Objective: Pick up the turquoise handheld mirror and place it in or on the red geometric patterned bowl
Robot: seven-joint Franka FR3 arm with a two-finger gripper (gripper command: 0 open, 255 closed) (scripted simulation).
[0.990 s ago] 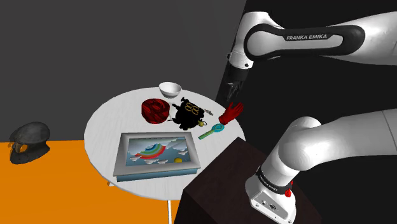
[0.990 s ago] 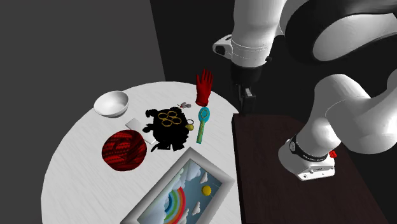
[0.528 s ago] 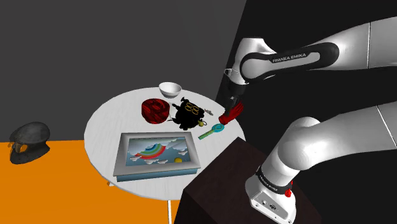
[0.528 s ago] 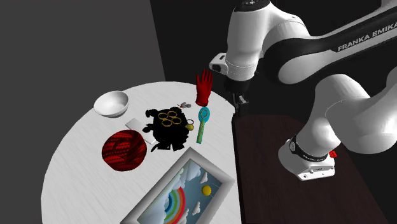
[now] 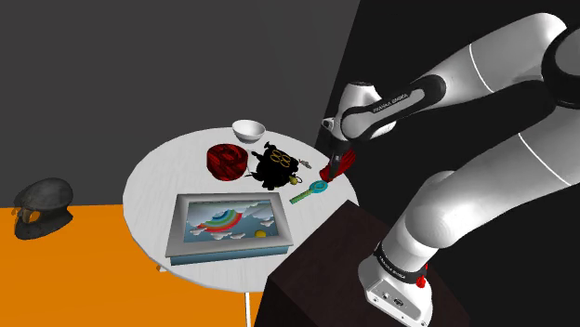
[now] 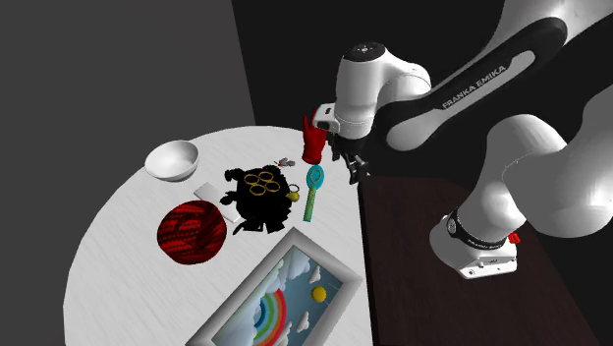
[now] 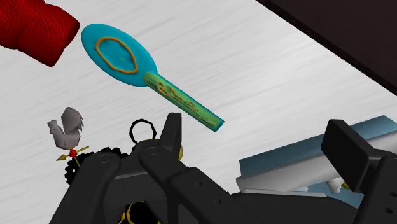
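Mirror (image 7: pixel 151 81), turquoise, flat on white tabletop (image 6: pixel 123 251), head just beside red glove (image 7: pixel 33 28), handle toward picture frame (image 6: pixel 287 293). End effector (image 7: pixel 259 145) hovers low over it, fingers (image 7: pixel 172 132) spread wide, gripping nothing. Red patterned bowl (image 6: pixel 193 232) sits further in on tabletop, beyond black object with gold rings (image 6: pixel 257 200).

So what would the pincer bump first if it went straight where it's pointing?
Probably the white table, just beside the handle end of the turquoise mirror. The open pincer points down there with nothing between. Depth is hard to judge, so it might clip the handle.
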